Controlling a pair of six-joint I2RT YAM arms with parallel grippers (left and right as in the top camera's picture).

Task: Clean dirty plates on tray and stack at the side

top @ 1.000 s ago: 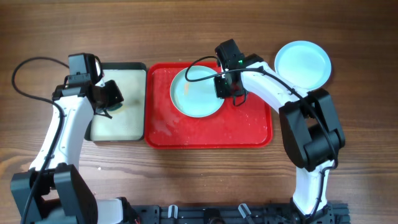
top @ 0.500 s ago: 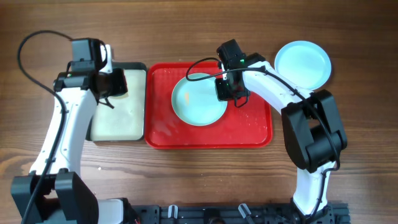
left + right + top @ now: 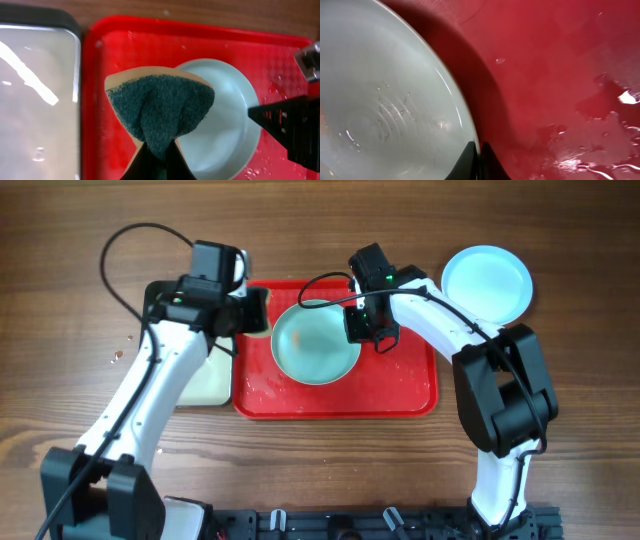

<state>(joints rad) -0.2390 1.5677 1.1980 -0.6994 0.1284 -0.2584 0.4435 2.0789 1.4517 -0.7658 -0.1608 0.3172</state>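
Observation:
A pale blue plate [image 3: 315, 343] sits on the red tray [image 3: 400, 395], tilted up at its right edge. My right gripper [image 3: 362, 320] is shut on that plate's rim [image 3: 395, 100]. My left gripper [image 3: 250, 313] is shut on a sponge [image 3: 162, 110] with a dark green scouring face and holds it over the plate's left edge [image 3: 230, 125]. A second pale blue plate [image 3: 487, 283] lies on the table beyond the tray's right end. The white plate is not in view.
A black-rimmed tray with a pale inside [image 3: 205, 380] stands left of the red tray, partly under my left arm. Water drops and wet patches lie on the red tray's floor [image 3: 600, 140].
My left arm has swung right from the black-rimmed tray, carrying the sponge to the plate's left edge. My right gripper has closed on the plate's rim.

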